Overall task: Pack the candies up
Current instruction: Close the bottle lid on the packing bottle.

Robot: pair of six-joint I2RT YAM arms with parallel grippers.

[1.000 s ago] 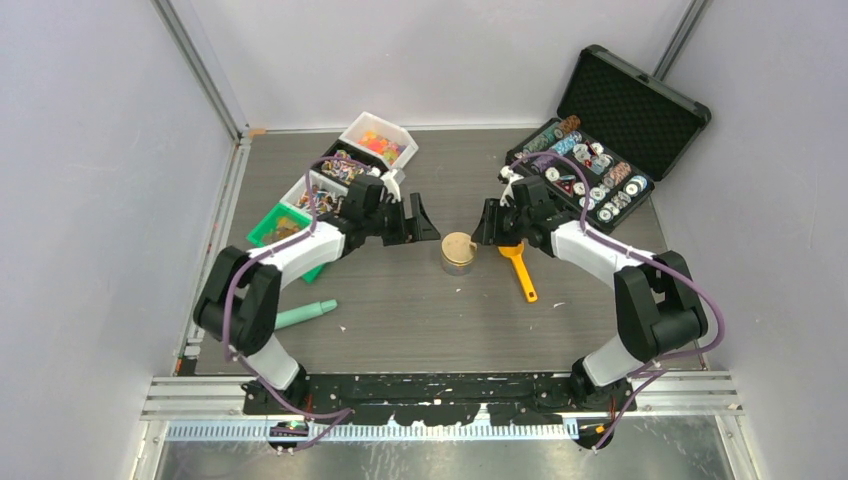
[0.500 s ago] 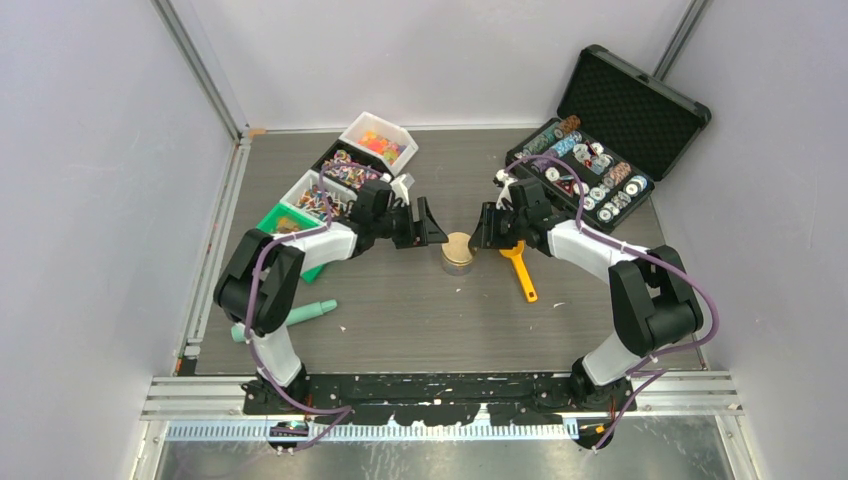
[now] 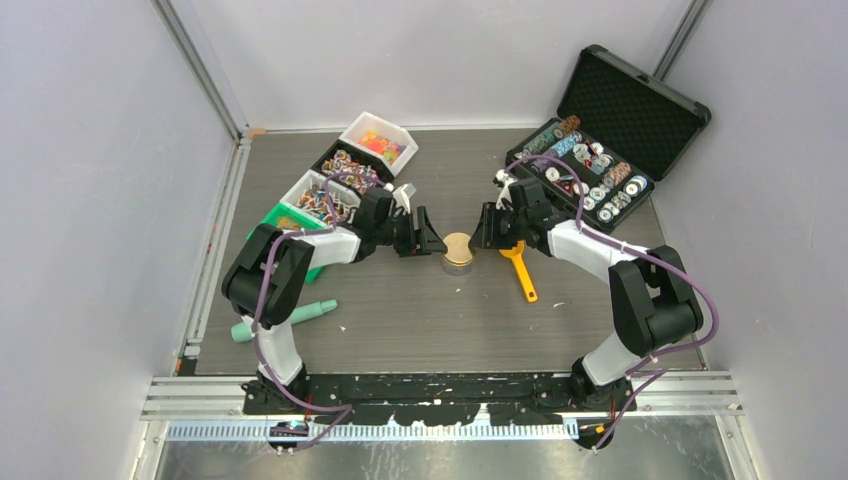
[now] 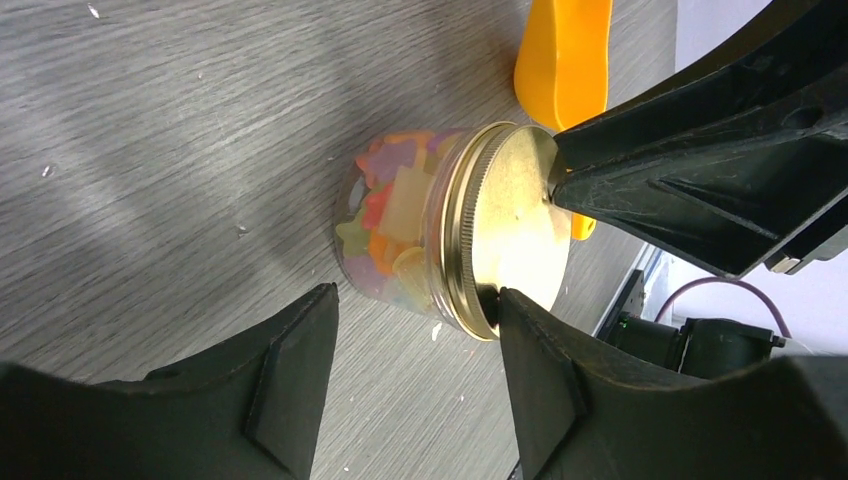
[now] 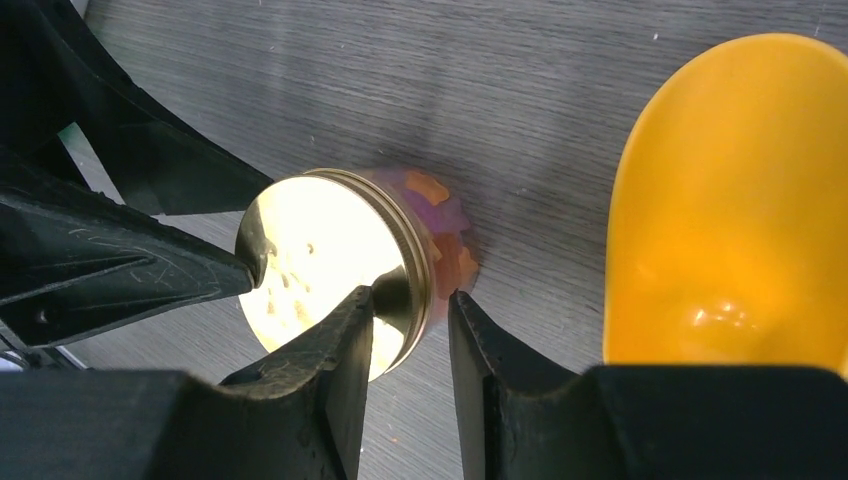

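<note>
We judge packing nearly done: candies (image 4: 385,215) sit in the jar (image 3: 459,252) at mid-frame, lid (image 4: 510,225) on, left gripper (image 4: 415,298) apart around it, right gripper (image 5: 410,298) at the rim, grip unclear — only tightening remains.

The top camera sits high above and behind the arm bases, tilted down and far enough back to take in the whole table (image 3: 400,320), from near edge to far corners. The left wrist camera rides just behind the left gripper (image 4: 415,295), close to the tabletop, rolled sideways and facing right across mid-table. The right wrist camera sits equally near behind the right gripper (image 5: 410,293), facing left and down. All three share the jar (image 3: 458,252) and scoop (image 3: 520,268) at mid-table. Each wrist view also catches the other gripper.
</note>
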